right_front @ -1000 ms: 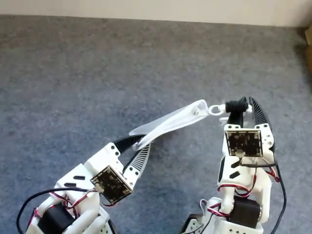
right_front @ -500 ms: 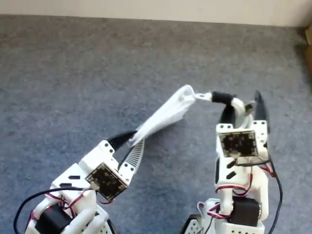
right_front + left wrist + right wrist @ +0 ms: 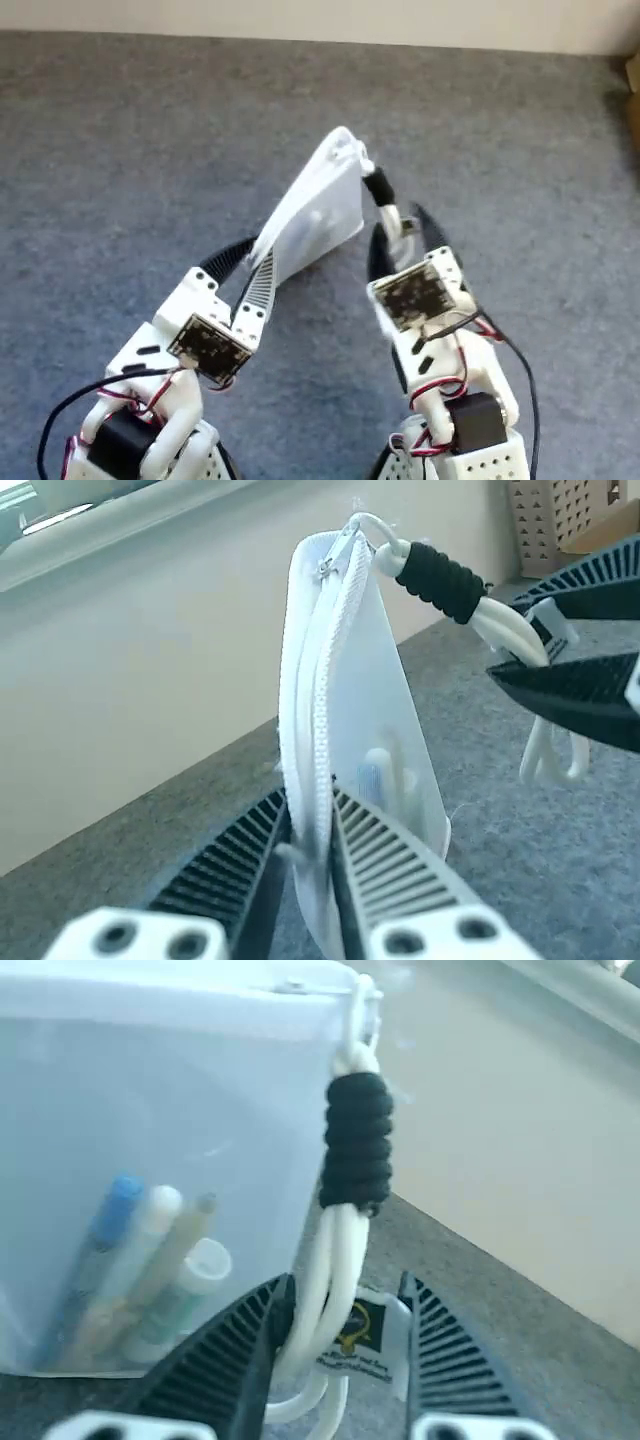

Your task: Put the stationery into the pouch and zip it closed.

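Observation:
A translucent white pouch hangs in the air above the grey carpet, and my left gripper is shut on its near end. Its zipper edge runs up between the left fingers. Several pens and other stationery lie inside the pouch. A white pull cord with a black wrap hangs from the zipper's far end. My right gripper stands open around that cord, which rests against one finger. In the high view the right gripper sits just right of the pouch.
Grey carpet covers the whole work surface around both arms. A pale wall runs along the far edge. A perforated brown box stands at the far right.
The cord end of the pouch swung left and away, so the pouch now stands steeper. My right gripper followed it left and its fingers have parted. The left arm shifted slightly.

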Tool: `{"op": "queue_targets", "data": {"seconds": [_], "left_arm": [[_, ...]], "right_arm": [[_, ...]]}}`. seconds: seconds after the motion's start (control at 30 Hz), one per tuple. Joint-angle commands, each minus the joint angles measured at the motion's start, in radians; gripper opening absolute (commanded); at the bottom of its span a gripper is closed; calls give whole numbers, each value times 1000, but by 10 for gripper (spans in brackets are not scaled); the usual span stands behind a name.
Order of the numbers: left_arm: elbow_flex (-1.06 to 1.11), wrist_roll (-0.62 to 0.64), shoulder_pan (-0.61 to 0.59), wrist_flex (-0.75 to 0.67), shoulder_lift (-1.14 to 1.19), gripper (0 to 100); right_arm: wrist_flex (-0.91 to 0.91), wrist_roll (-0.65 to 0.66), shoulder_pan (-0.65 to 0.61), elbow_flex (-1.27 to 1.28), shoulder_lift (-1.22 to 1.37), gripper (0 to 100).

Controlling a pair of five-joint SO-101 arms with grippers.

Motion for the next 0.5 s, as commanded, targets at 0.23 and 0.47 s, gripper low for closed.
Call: {"op": "queue_targets", "data": {"seconds": [0.23, 0.47], "left_arm": [[96, -3, -31, -98, 4, 143], [254, -3, -119, -384, 4, 149]], "right_arm": [[-142, 9, -157, 133, -2, 149], [-493, 9, -157, 372, -2, 149]]}}
